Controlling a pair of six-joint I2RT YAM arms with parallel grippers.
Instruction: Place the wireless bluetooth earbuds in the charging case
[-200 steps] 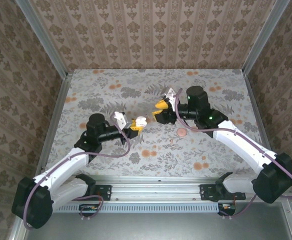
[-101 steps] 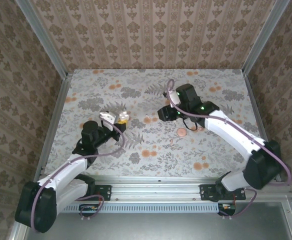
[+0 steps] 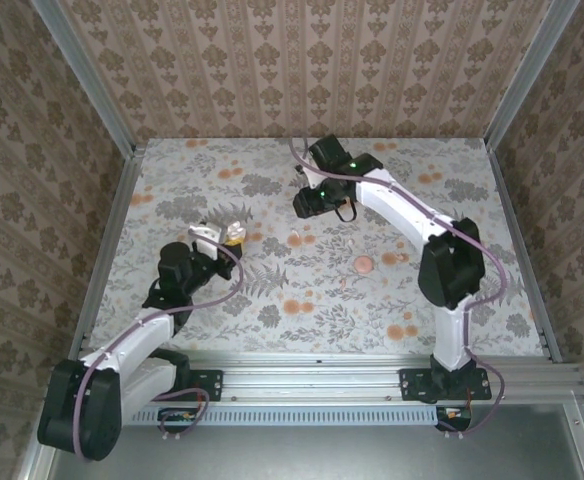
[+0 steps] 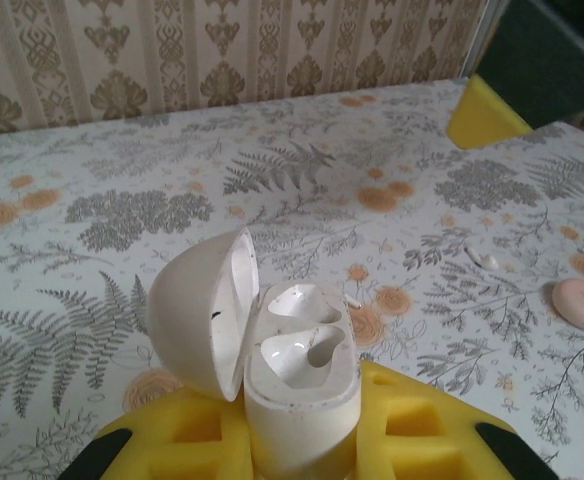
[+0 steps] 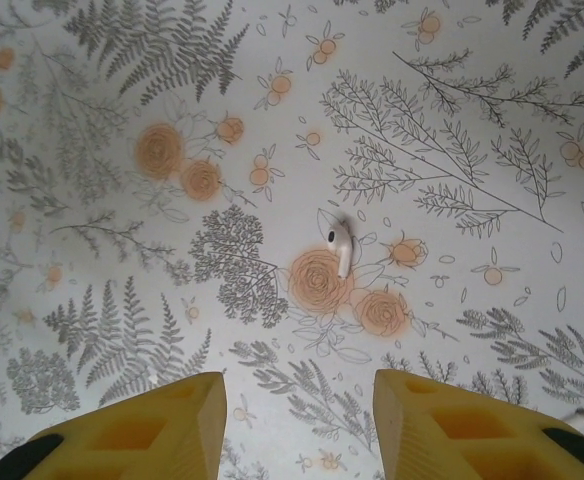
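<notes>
Your left gripper point(image 3: 230, 234) pinches the lid-open white plastic charging case point(image 4: 302, 385); your right gripper point(image 5: 297, 420) has its jaws spread near a tiny white plastic earbud point(image 5: 342, 247).

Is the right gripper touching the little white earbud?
Apart. In the right wrist view the earbud lies on the table, a clear gap between it and the right gripper.
</notes>
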